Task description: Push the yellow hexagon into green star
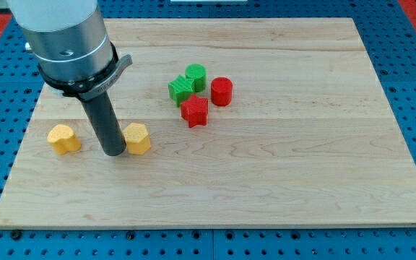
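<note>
The yellow hexagon point(137, 139) lies on the wooden board at the left of centre. My tip point(113, 152) stands right against its left side, touching or nearly touching it. The green star point(181, 90) lies up and to the right of the hexagon, in a cluster of blocks near the board's upper middle. The arm's grey body covers the board's upper left corner.
A green cylinder point(196, 75) touches the star's upper right. A red cylinder point(222, 91) and a red star point(194, 111) sit beside it. A yellow heart point(63, 139) lies left of my tip. The board's edge point(215, 226) runs along the view's bottom.
</note>
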### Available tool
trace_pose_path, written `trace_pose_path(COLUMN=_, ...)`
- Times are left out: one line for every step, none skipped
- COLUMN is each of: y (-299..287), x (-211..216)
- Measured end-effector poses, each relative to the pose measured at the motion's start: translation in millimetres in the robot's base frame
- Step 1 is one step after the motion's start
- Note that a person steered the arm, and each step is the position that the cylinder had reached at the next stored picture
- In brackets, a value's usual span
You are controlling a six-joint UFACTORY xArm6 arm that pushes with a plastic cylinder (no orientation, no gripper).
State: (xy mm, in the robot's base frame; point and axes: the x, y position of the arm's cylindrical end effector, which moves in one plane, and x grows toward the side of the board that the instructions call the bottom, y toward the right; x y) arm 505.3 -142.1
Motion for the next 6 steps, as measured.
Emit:
trace_pose_path(y=16, x=43)
trace_pose_path(y=35, x=8)
trace_pose_path(y=11, x=-40)
trace_pose_path(y=13, x=-55)
trace_pose_path(y=17, x=-65)
trace_pose_path(y=-30, x=-75)
